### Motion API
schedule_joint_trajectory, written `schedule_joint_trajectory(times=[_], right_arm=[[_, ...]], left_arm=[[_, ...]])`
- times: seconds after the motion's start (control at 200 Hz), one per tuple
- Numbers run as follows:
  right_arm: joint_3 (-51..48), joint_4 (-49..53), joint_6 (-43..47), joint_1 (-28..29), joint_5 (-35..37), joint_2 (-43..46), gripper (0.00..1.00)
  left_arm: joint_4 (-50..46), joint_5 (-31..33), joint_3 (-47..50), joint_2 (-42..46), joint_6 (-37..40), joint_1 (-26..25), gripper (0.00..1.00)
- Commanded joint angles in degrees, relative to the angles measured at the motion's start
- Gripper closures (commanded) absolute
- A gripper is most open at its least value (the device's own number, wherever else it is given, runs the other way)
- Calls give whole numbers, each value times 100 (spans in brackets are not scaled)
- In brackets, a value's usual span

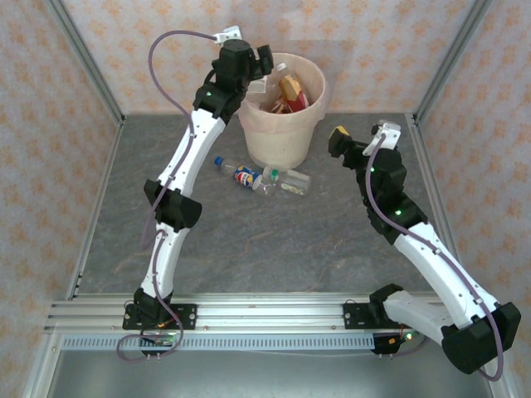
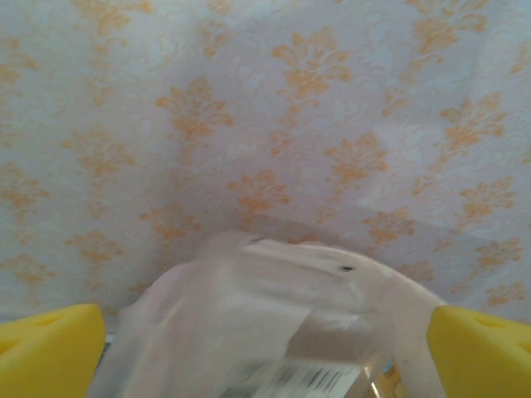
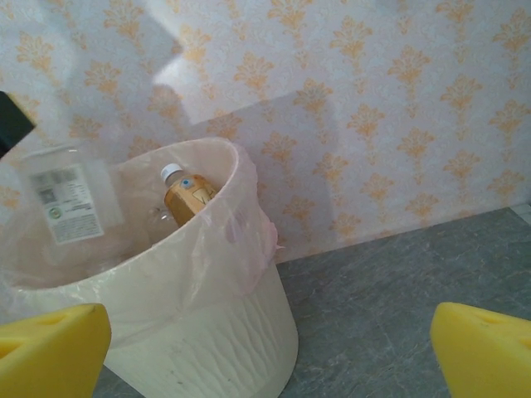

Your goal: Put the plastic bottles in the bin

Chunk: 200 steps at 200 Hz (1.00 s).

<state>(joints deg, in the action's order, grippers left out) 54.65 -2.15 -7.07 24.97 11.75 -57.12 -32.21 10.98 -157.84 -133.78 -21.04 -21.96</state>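
Observation:
The cream bin (image 1: 279, 143) with a pinkish bag stands at the back middle, and several plastic bottles (image 1: 290, 93) lie inside it. My left gripper (image 1: 264, 65) hangs open over the bin's left rim. Its yellow fingers (image 2: 50, 352) stand wide apart, with a blurred clear bottle (image 2: 299, 377) with a white label just below them, over the bag. That clear bottle (image 3: 70, 199) sits free above the bin's mouth, beside an amber bottle (image 3: 187, 196). Two bottles lie on the table in front of the bin, a blue-labelled one (image 1: 241, 175) and a clear one (image 1: 287, 182). My right gripper (image 1: 338, 141) is open, right of the bin (image 3: 207, 332).
Patterned walls close the back and both sides. A metal frame post (image 1: 444, 62) rises at the back right corner. The grey table (image 1: 274, 249) lies bare between the two loose bottles and the arm bases.

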Motion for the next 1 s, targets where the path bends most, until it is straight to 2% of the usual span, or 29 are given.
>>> schedule_joint_trajectory(times=[0.0, 0.18, 0.26, 0.355, 0.405, 0.47, 0.535, 0.625, 0.691, 0.766, 0.911, 0.996], right_arm=[[116, 55, -36, 13, 111, -108, 1], [116, 65, -78, 10, 116, -340, 1], [82, 66, -126, 2, 113, -450, 1], [54, 205, -203, -18, 1, -620, 1], [62, 364, -259, -42, -205, -734, 1], [54, 568, -97, -86, -847, -931, 1], [117, 836, 488, -106, -1721, -1357, 1], [352, 1222, 1084, -106, -2327, -2026, 1], [466, 1310, 1476, -105, -2412, -2397, 1], [536, 1326, 2342, -106, -2480, -2769, 0], [665, 1564, 4069, -106, -2555, -3423, 1], [870, 1781, 4678, -119, -2531, -3836, 1]], left_arm=[[-454, -191, -96, 647, -77, 69, 0], [-498, -543, 738, 1462, -20, 77, 0], [85, -616, 1921, 2167, -74, 78, 0], [1189, -729, 3764, 3278, -193, 86, 0], [1439, -715, 4434, 3701, -295, 91, 0], [1432, -659, 5002, 4124, -424, 86, 0], [1434, -621, 5544, 4483, -589, 88, 0], [1607, -435, 6405, 4955, -859, 83, 0], [1719, -146, 6971, 5266, -1084, 15, 0], [1828, -39, 7488, 5519, -1299, -66, 0], [1687, 168, 8119, 5768, -1708, -85, 0], [1747, 158, 8397, 5814, -1797, -84, 0]])
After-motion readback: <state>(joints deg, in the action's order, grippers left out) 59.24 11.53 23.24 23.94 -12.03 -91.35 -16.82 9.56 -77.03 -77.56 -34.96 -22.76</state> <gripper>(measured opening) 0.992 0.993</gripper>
